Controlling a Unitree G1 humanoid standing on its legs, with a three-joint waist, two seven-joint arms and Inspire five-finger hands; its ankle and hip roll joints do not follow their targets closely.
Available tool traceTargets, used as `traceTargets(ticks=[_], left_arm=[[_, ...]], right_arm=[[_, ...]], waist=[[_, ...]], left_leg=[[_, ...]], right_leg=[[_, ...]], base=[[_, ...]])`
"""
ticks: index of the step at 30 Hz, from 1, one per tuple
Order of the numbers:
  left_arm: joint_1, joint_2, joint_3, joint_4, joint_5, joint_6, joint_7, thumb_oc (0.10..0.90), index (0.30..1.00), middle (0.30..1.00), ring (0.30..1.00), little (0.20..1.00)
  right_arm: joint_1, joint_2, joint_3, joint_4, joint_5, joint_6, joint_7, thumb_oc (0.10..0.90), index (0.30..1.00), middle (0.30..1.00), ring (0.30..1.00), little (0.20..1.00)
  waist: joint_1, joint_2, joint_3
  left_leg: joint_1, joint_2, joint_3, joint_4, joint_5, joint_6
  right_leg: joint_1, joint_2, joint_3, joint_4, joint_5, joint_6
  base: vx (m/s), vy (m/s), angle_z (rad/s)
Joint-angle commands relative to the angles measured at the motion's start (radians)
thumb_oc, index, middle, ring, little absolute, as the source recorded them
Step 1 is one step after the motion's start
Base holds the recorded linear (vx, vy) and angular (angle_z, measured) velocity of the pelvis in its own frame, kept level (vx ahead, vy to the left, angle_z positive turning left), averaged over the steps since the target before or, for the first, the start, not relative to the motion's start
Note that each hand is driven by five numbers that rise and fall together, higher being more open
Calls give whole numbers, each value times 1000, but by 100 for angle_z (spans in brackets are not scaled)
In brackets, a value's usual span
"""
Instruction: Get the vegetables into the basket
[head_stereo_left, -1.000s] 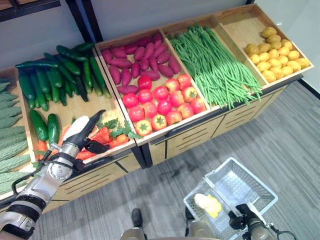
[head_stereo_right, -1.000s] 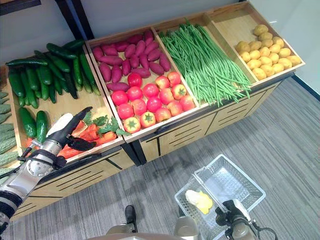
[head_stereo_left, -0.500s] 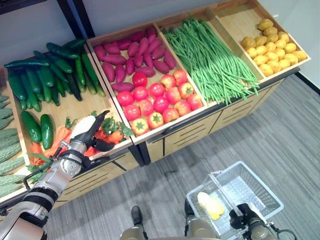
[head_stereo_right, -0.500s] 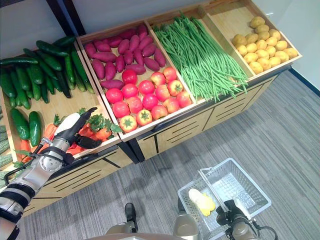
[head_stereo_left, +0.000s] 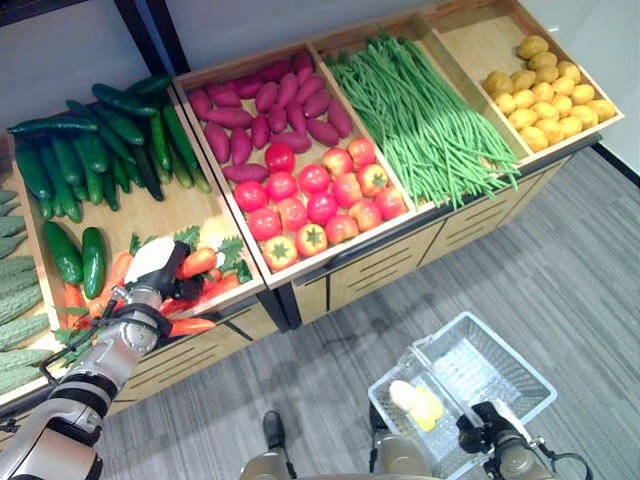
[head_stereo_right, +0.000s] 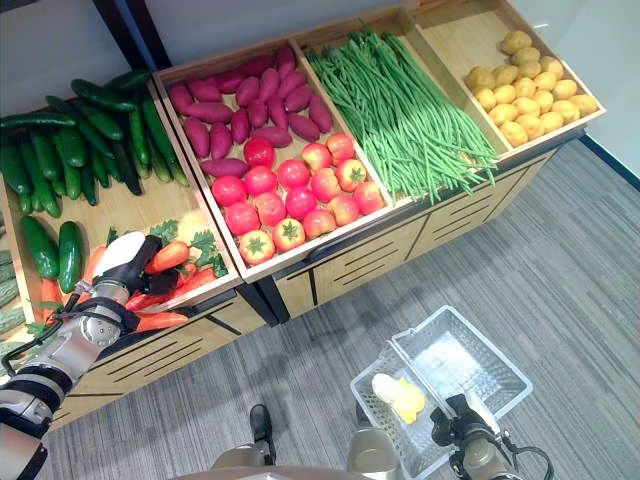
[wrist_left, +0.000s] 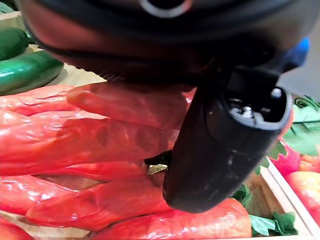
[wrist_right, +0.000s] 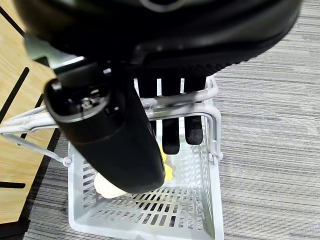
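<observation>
Left hand (head_stereo_left: 152, 268) now down in the carrots (head_stereo_left: 190, 300), front of the leftmost bin (head_stereo_left: 190, 215); a second ago hovering above the pile with fingers straight, half a second ago lower and nearer, now fingers curled round one carrot (head_stereo_left: 196, 263), thumb pressed against it in the left wrist view (wrist_left: 220, 150). Held carrot tilted, tip toward the tomatoes (head_stereo_left: 320, 205), sitting just above the rest of the pile, not clear of the bin yet. More carrots (wrist_left: 75, 135) packed under and beside the palm in the wrist view, cucumbers (head_stereo_left: 95, 165) behind them at the back of the same bin. Right hand (head_stereo_right: 458, 432) low at bottom right, unchanged across all frames: fingers (wrist_right: 172, 135) hooked over the handle (wrist_right: 175, 102) of the white basket (head_stereo_left: 520, 365), thumb on the near side. Basket hangs over the grey floor (head_stereo_left: 560, 270), well apart from the stand, holding a pale yellow item (head_stereo_left: 415, 403) at its near end; item same spot as before. No carrot in basket. Small whole-picture shifts between frames, camera only; sweet potatoes (head_stereo_left: 265, 110), beans (head_stereo_left: 430, 120) and the yellow potatoes (head_stereo_left: 545, 90) lie as earlier.
</observation>
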Motion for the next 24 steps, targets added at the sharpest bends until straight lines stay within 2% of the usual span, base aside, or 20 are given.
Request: traceTargets(ticks=[1, 4, 5, 10, 15, 24], left_arm=[[-155, 77, 102, -74, 16, -29, 124, 400, 300, 300, 300, 300], [-183, 101, 110, -124, 22, -38, 147, 400, 300, 300, 300, 300], [-217, 134, 98, -188, 38, -47, 157, 400, 300, 300, 300, 300], [-194, 195, 92, -356, 6, -113, 88, 400, 300, 300, 300, 300], [-95, 194, 129, -519, -70, -163, 36, 400, 300, 300, 300, 300], [-50, 165, 175, -573, -113, -171, 32, 400, 300, 300, 300, 300]], right_arm=[[-18, -23, 31, 3, 9, -24, -39, 400, 300, 300, 300, 300], [-9, -24, 27, 2, 11, -25, -40, 400, 300, 300, 300, 300], [-5, -27, 26, 3, 10, -23, -42, 400, 300, 300, 300, 300], [31, -31, -1, 7, 10, -22, -30, 400, 300, 300, 300, 300], [53, -22, -21, 2, 14, -25, -22, 400, 300, 300, 300, 300], [60, -11, -21, 7, 11, -24, -14, 400, 300, 300, 300, 300]], waist=[[-1, -44, -8], [-2, -43, -15], [-4, -40, -22], [-8, -34, -42], [-10, -31, -53], [-9, -32, -65]], left_leg=[[31, 19, -16, 2, -47, -36], [40, 18, -16, 2, -51, -36], [45, 17, -16, 2, -54, -37], [63, 18, -13, 2, -60, -37], [81, 16, -8, 2, -68, -36], [104, 16, 6, 2, -76, -33]], right_leg=[[1, -75, 56, 6, 8, 83], [12, -76, 51, 5, 5, 83], [18, -77, 51, 4, 3, 84], [33, -79, 52, 1, -1, 85], [43, -79, 58, 0, -6, 85], [55, -75, 74, -1, -16, 82]], base=[[0, 0, 0], [0, 0, 0], [0, 0, 0], [8, -1, 0], [21, -5, -1], [23, -5, -6]])
